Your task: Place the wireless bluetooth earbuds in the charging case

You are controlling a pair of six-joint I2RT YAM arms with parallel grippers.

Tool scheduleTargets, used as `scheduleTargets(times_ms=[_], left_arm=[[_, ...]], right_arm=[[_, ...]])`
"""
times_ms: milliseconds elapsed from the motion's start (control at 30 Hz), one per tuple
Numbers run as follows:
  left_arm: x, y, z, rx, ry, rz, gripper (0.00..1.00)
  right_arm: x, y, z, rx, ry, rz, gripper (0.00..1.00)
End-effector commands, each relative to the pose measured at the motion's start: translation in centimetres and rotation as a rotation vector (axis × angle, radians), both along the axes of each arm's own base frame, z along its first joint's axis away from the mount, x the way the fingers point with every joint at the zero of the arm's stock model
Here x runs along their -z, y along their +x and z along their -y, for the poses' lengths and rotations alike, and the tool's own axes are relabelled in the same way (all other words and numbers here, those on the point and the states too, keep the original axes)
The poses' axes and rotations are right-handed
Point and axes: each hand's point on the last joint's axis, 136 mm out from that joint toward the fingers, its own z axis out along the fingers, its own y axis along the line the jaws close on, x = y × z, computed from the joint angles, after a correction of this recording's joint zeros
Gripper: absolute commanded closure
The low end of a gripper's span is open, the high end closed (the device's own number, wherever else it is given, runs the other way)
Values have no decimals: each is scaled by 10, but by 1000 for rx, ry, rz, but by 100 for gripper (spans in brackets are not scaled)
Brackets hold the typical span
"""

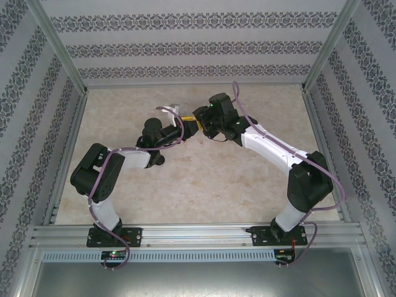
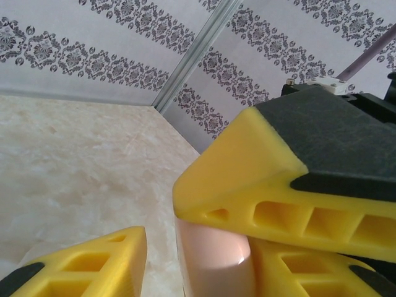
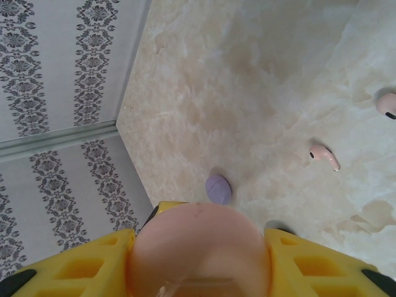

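Top external: the broad marbled desk (image 1: 260,185) has both arms meeting just past centre toward twelve o'clock, with bare surface all round and the walls well apart from them. The right end effector (image 3: 201,244) is clamped on the pale pink charging case (image 3: 199,260), held off the desk. The left end effector (image 1: 180,131) crowds in beside it; whether it grips, I can't tell. In the right wrist view, a pink earbud (image 3: 324,155) lies loose at two o'clock of the case, and a second pink earbud (image 3: 387,104) lies farther out. A small purple rounded thing (image 3: 218,189) sits at twelve. By my read, insertion hasn't begun.
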Motion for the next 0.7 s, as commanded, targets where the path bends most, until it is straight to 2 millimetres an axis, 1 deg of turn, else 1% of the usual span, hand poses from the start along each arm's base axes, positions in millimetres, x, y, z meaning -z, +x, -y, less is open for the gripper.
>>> scheduleTargets(times_ms=[0,233,500,667], left_arm=[[-11,-7,3,13,-32,43,54],[-9,-9,3,20,-25,43,58],[-9,-9,3,17,-22,46,72],[-10,-9,3,20,-24,43,85]], right_arm=[[-5,-1,2,9,6,16,69],[-2,1,4,16,1,15,69],[-1,1,3,13,6,12,69],[-1,3,4,17,10,13,69]])
